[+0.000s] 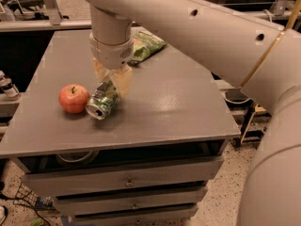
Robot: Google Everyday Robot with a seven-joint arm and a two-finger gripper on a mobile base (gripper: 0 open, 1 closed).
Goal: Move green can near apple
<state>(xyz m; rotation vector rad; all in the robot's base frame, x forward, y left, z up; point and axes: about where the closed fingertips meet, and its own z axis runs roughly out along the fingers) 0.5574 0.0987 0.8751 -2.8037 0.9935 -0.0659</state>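
Observation:
The green can (101, 101) lies tilted on its side, its silver end facing the front left, low at the grey table top (183, 102). My gripper (112, 84) reaches down from the big white arm and is shut on the green can, its translucent fingers (123, 79) on either side of the can. The red apple (73, 98) sits on the table just left of the can, a small gap between them.
A crinkled green snack bag (146, 45) lies at the back of the table behind the arm. Drawers (127, 180) run below the table's front edge. A wooden stand (251, 121) is on the floor to the right.

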